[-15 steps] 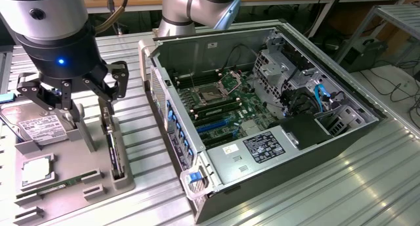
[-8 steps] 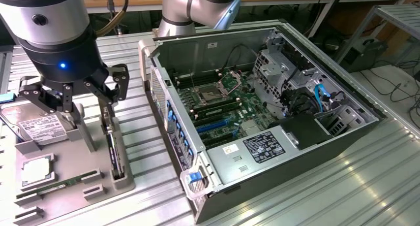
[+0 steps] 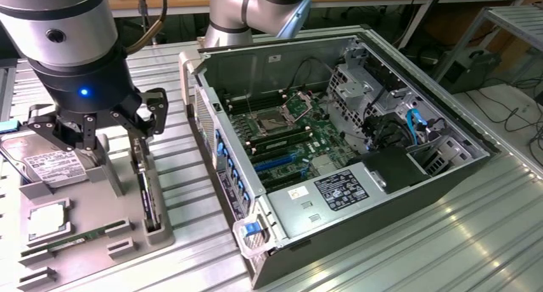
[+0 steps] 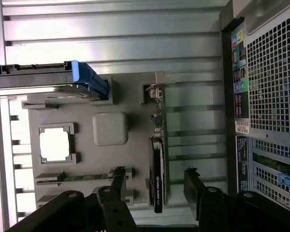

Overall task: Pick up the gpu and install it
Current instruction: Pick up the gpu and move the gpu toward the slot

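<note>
- My gripper point(image 3: 114, 139) is open wide and holds nothing.
- It hangs right over the gpu point(image 4: 157, 166). One of my fingers point(image 4: 193, 186) is on each side of the card, and neither one touches it.
- The gpu stands on its thin edge in a slot of the gray tray point(image 3: 114, 203). The slot runs along the tray edge closest to the computer case point(image 3: 254, 63).
- The card's silver bracket point(image 4: 156, 89) sticks out at one end, away from my fingers.
- The hard drive point(image 3: 42, 161) stands at the far edge of the tray, well away from the card.
- To do this well, I think I should keep the card in the middle of the gap and go straight down.
- I should squeeze the two flat sides gently, not the bracket.
- If I tilt, a finger could bump the top of the card or the slot wall.
</note>
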